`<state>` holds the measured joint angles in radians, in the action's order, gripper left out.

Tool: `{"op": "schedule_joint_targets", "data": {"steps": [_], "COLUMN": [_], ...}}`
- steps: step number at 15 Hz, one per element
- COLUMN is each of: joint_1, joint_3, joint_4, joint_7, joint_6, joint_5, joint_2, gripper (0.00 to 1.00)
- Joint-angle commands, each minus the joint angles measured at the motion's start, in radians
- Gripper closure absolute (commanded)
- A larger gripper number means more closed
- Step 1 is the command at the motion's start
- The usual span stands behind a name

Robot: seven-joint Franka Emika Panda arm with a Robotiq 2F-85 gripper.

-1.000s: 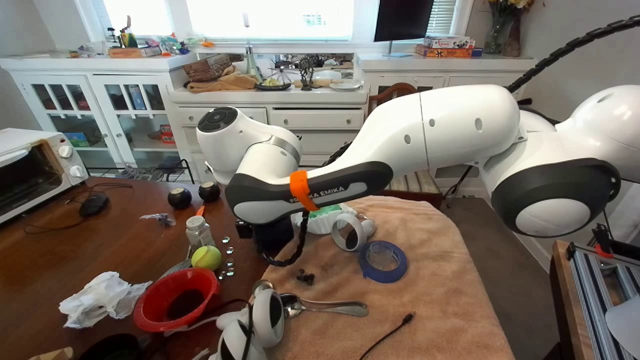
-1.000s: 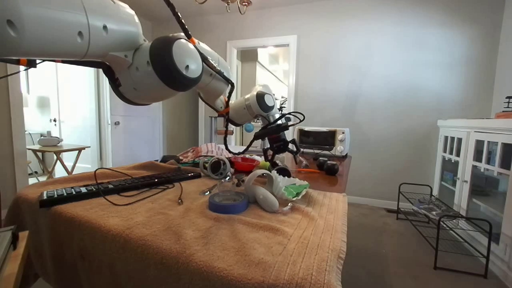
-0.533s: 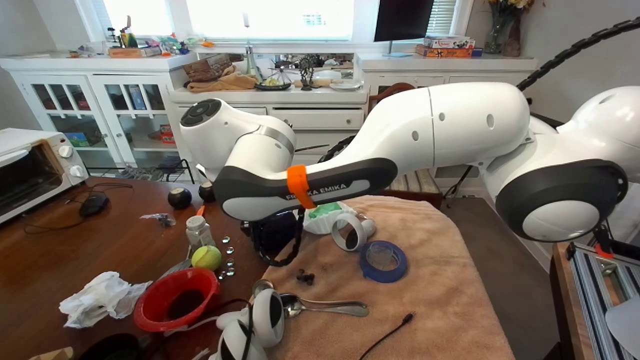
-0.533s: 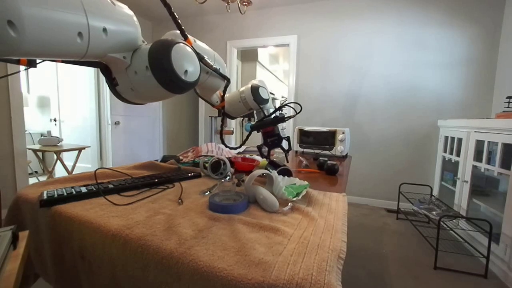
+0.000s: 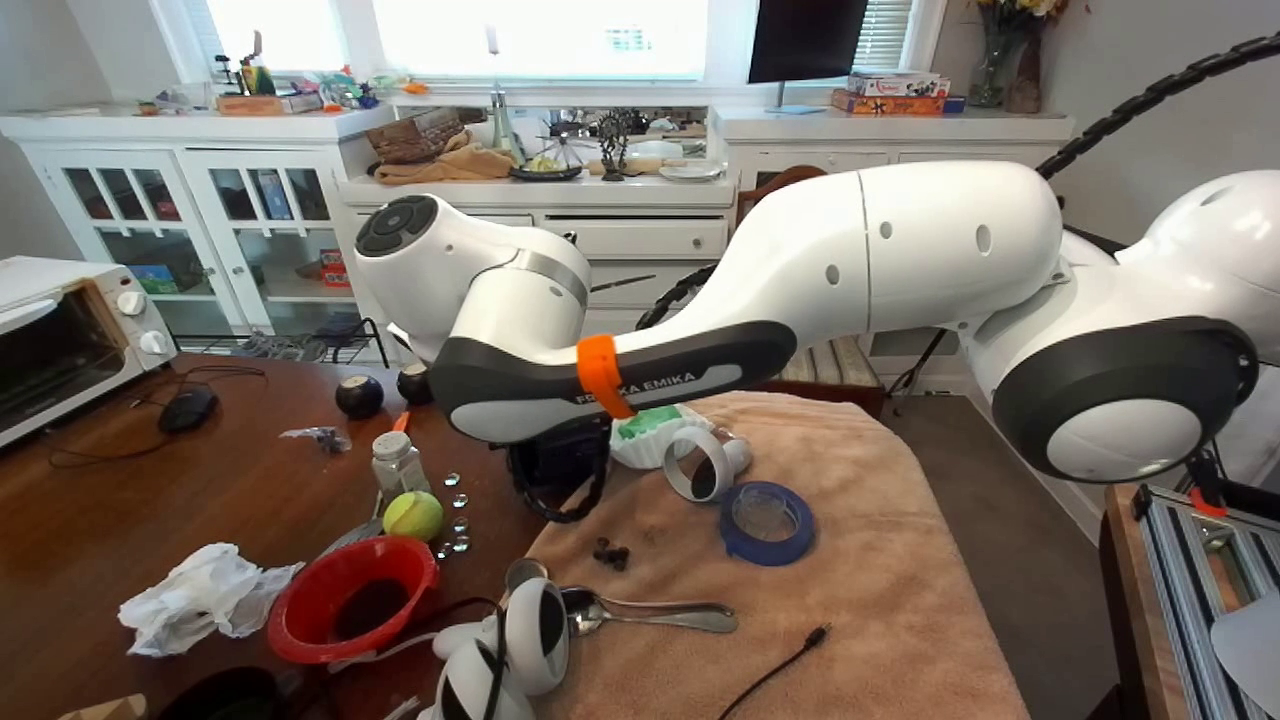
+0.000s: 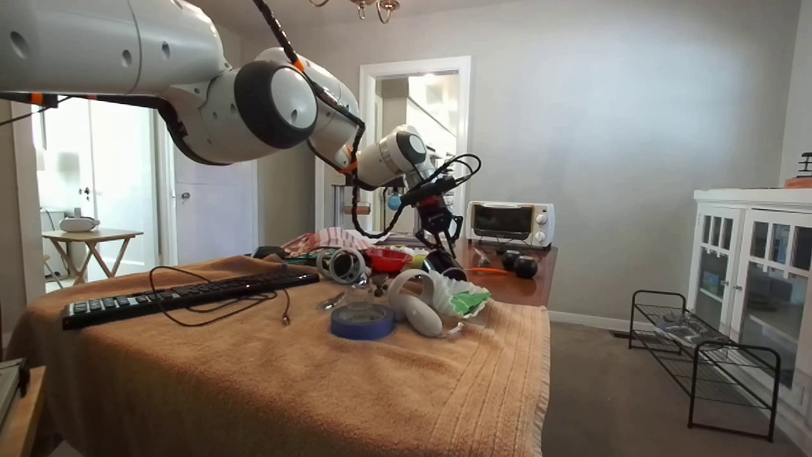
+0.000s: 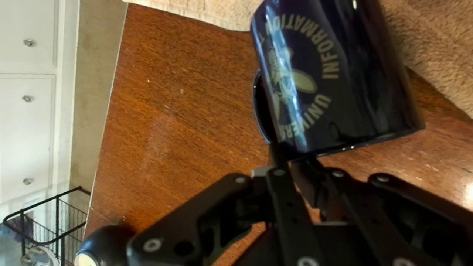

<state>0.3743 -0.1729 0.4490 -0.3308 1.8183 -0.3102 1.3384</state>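
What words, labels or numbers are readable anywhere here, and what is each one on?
"INFORMATION": on the mug, wrist view.
"UNIVERS": also on the mug; the lettering beyond curves out of sight.
"KA EMIKA": on the arm, in an exterior view; letters before it are partly hidden by the orange band.
Too small to read: print on the stacked boxes, any markings on the keyboard.

In an exterior view, the robot arm (image 6: 276,108) reaches from the left toward the far part of the table (image 6: 523,291), its gripper (image 6: 449,249), fingertips drawn together, meeting a tilted dark mug (image 6: 442,263). On the nearer towel (image 6: 285,381) lie a black keyboard (image 6: 190,297) at left, a roll of blue tape (image 6: 362,328), and a white controller (image 6: 421,316) beside a white-and-green package (image 6: 455,295); farther off stand a red bowl (image 6: 388,260) and, at right, a toaster oven (image 6: 510,221).
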Motion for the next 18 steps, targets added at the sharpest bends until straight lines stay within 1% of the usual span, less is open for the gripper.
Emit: {"op": "schedule_joint_targets", "data": {"steps": [1,2,3,5,8,11,16,18], "joint_1": [0.008,0.01,0.012,0.013,0.01,-0.002,-0.037,-0.047], "joint_3": [-0.01,-0.014,-0.018,-0.019,-0.018,-0.008,0.01,0.006], "joint_4": [0.009,0.007,0.005,0.001,0.0,-0.001,-0.001,-0.001], "joint_7": [-0.014,-0.013,-0.01,-0.004,0.029,0.109,0.287,0.367], "joint_6": [0.023,0.031,0.041,0.072,0.144,0.235,0.363,0.416], "joint_5": [-0.049,-0.06,-0.069,-0.076,-0.073,-0.05,-0.002,0.012], "joint_2": [-0.008,-0.01,-0.011,-0.012,-0.015,-0.018,-0.024,-0.02], "gripper": [0.98,0.97,0.99,0.97,0.97,0.97,0.97,0.97]}}
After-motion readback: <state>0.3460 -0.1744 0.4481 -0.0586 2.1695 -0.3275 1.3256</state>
